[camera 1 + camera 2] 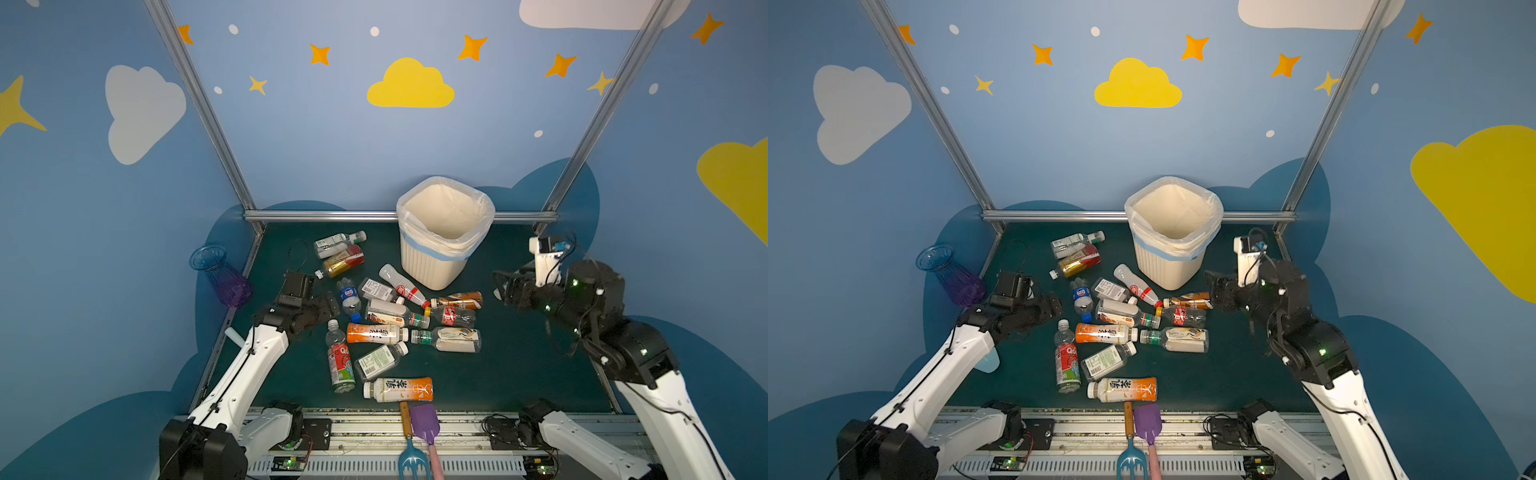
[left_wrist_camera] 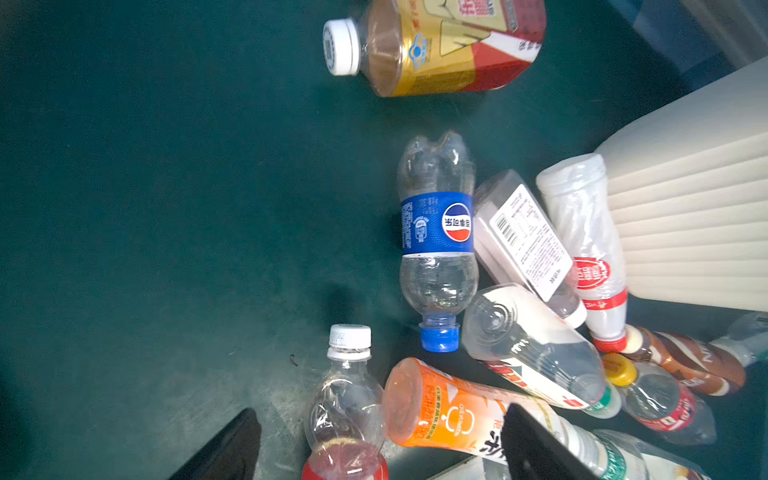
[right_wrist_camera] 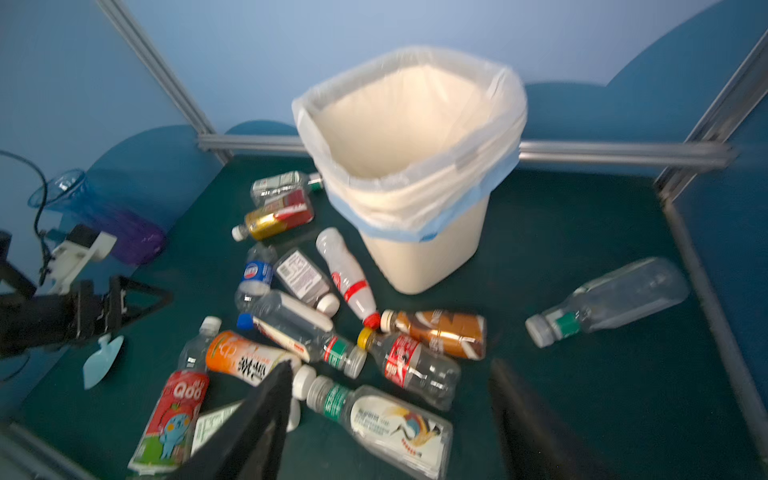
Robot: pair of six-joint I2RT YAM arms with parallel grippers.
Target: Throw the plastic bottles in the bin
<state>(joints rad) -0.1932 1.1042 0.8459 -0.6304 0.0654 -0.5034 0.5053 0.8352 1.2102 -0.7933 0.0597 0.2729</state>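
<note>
Tabletop: dark green, closed at the back by a silver rail.
Bin: cream-white and ribbed. It stands upright at the back middle of the tabletop, with a clear bag with a pale blue band folded over its rim.
Plastic bottles: every one we see lies on its side on the tabletop, outside the bin. Most form a loose heap in front of it and to its left in both top views, several touching or overlapping.
White bottle with red band: its base lies just beside the bin's wall.
Blue-label bottle: blue cap, at the heap's left edge.
Gold-and-red bottle: white cap, toward the back, beside a green-capped one.
Lone clear bottle: we find it only in the right wrist view, well apart from the heap, on the bin's other side.
Left pincer: spread wide and empty, over a red-label and an orange-label bottle at the heap's left edge. We cannot tell whether it touches them.
Right pincer: spread and empty, raised to the right of the bin and facing the heap.
Vase: blue-purple and ribbed, tilted at the tabletop's left edge.
Toy fork and purple spade: side by side at the near edge.
</note>
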